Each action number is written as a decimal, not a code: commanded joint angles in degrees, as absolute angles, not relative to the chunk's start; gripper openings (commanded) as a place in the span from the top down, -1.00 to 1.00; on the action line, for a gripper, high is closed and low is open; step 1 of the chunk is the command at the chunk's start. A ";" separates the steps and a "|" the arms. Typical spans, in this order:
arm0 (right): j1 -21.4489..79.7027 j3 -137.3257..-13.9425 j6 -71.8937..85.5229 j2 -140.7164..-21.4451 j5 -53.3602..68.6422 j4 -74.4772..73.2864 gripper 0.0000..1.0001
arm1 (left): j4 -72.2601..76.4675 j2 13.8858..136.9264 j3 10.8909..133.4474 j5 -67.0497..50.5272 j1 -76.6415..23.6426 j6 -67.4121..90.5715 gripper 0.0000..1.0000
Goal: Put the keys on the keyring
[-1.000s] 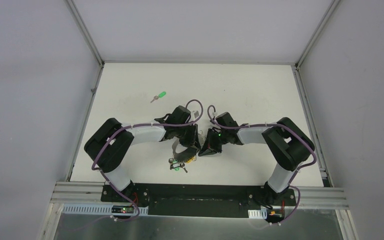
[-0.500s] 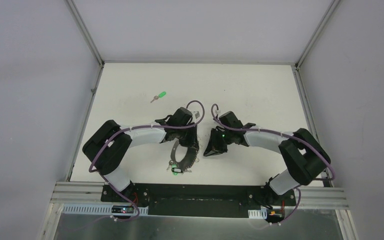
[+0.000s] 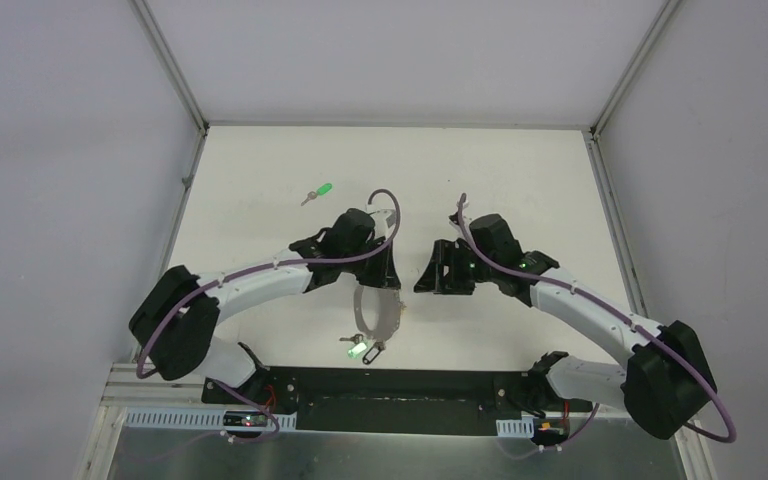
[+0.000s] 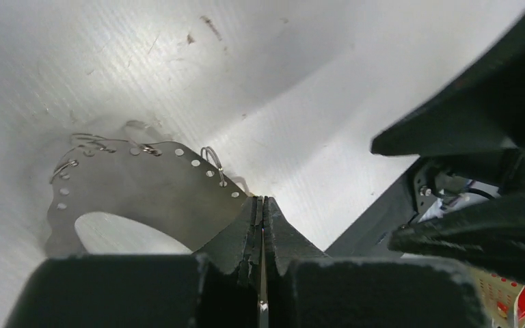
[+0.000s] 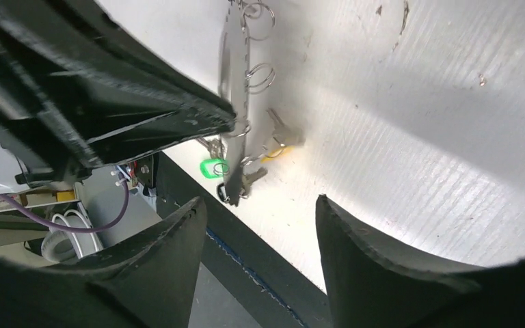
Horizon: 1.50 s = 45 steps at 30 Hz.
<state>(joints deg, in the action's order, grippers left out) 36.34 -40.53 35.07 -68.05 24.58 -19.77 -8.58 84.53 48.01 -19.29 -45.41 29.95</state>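
The keyring (image 3: pixel 373 314) is a flat grey metal crescent with punched holes and small split rings (image 4: pixel 212 161). My left gripper (image 3: pixel 378 286) is shut on its upper edge, and in the left wrist view the plate (image 4: pixel 143 198) runs into the closed fingertips (image 4: pixel 260 203). Keys hang from its low end: a green-headed one (image 3: pixel 357 350) (image 5: pixel 211 167), a yellow-headed one (image 5: pixel 274 152) and bare metal ones. Another green key (image 3: pixel 318 191) lies alone on the far left of the table. My right gripper (image 3: pixel 428 276) (image 5: pixel 260 205) is open and empty, to the right of the keyring.
The white table (image 3: pixel 520 180) is walled by white panels with metal corner posts. A black strip (image 3: pixel 410 385) and an aluminium rail (image 3: pixel 150 380) run along the near edge, just below the dangling keys. Purple cables (image 3: pixel 388 205) loop off both wrists.
My right gripper has opened and drawn back to the right, away from the keyring. My left gripper has closed fully on the keyring and lifted it slightly straight up.
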 commanded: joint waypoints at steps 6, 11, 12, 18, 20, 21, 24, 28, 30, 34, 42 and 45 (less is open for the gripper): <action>34.84 -39.54 30.11 -60.81 28.62 -10.73 -0.29 | 2.10 69.87 42.81 -20.10 -45.78 29.00 1.00; 34.81 -34.77 28.44 -55.72 30.34 -0.56 -0.29 | 9.65 65.02 38.15 -21.79 -45.79 26.35 1.00; 34.81 -33.80 27.64 -54.69 30.96 2.13 -0.28 | 11.35 64.20 37.20 -22.50 -45.79 25.84 1.00; 34.87 -29.88 22.46 -50.65 37.07 11.18 -0.26 | 18.63 62.91 32.98 -25.00 -45.79 24.28 1.00; 34.97 -29.48 21.85 -51.43 39.92 13.09 -0.21 | 18.89 63.15 32.71 -25.22 -45.80 23.76 1.00; 35.06 -29.26 22.09 -52.19 41.20 14.19 -0.19 | 18.81 63.38 32.62 -25.22 -45.81 23.61 1.00; 35.59 -29.01 22.12 -55.10 44.87 16.73 -0.13 | 18.19 64.07 32.72 -24.94 -45.84 22.94 1.00; 36.61 -28.96 22.51 -59.31 44.41 18.15 -0.03 | 17.15 64.99 33.27 -24.27 -45.83 23.26 1.00; 36.75 -29.12 23.07 -61.33 43.25 18.91 0.06 | 17.11 65.39 33.52 -24.30 -45.80 23.61 1.00; 36.81 -30.19 23.55 -64.98 42.38 19.08 0.20 | 16.97 66.21 33.91 -24.45 -45.80 24.04 1.00; 37.17 -31.29 23.11 -71.60 42.12 20.96 0.20 | 17.03 67.67 34.40 -24.87 -45.81 23.99 1.00; 37.18 -31.91 23.02 -73.08 41.34 21.70 0.24 | 17.13 67.72 34.30 -25.07 -45.84 23.65 1.00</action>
<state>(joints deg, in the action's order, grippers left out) 36.77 -29.26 23.86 -71.90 41.91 16.73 15.03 67.51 32.64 -24.14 -45.41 24.47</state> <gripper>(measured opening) 0.397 0.007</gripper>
